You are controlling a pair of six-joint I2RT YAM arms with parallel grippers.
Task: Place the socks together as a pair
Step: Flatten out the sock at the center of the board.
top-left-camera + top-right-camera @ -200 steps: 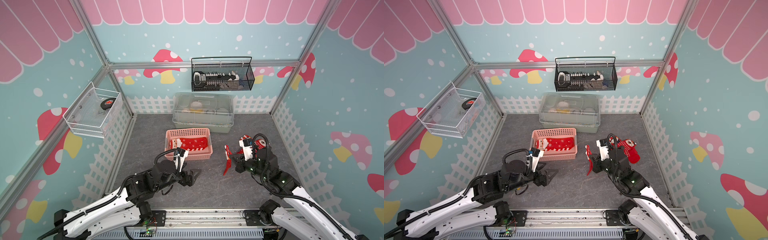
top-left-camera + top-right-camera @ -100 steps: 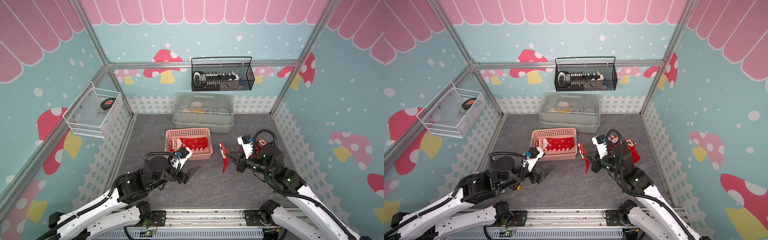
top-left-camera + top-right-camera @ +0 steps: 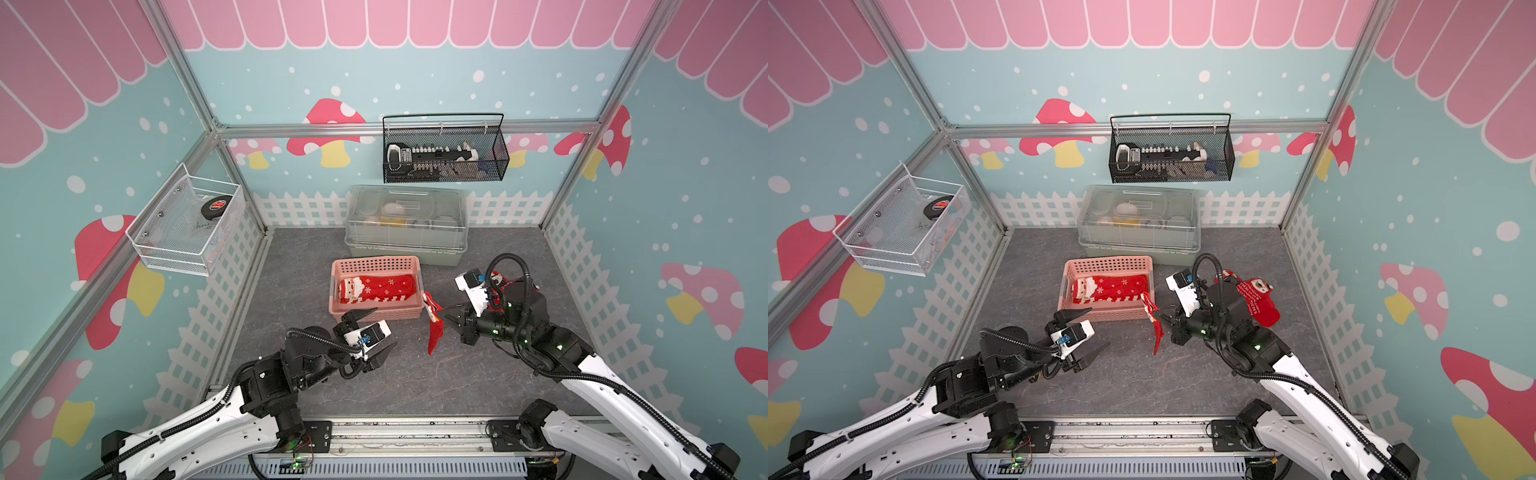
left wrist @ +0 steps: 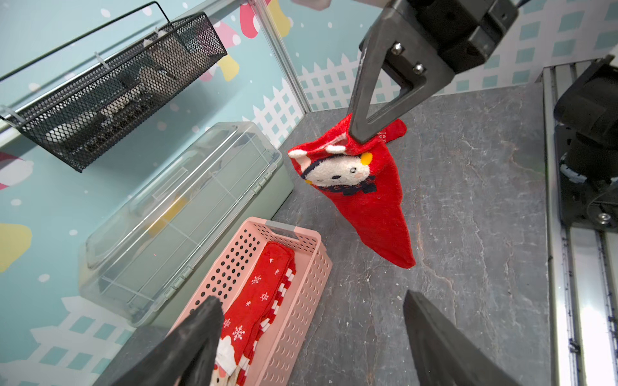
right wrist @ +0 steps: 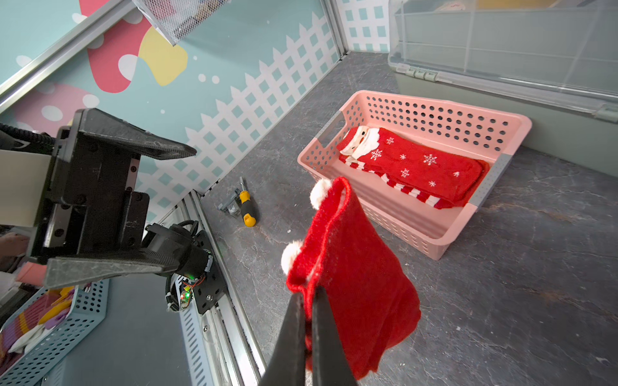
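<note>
R claw (image 5: 309, 294) clamped tight on cuff of snowman sock (image 4: 368, 200), hanging toe-down just beside pink basket (image 3: 374, 262). L claw (image 3: 1099, 327) wide open, empty, near sock, no contact. Santa socks (image 3: 378, 286) lie in basket; bear sock (image 3: 1254, 297) by my R arm.

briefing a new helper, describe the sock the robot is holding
Find the pink basket. By its right end, the right gripper dangles a red sock. Unlike the snowflake sock lying in the basket, it hangs, showing a white plush face.
</note>
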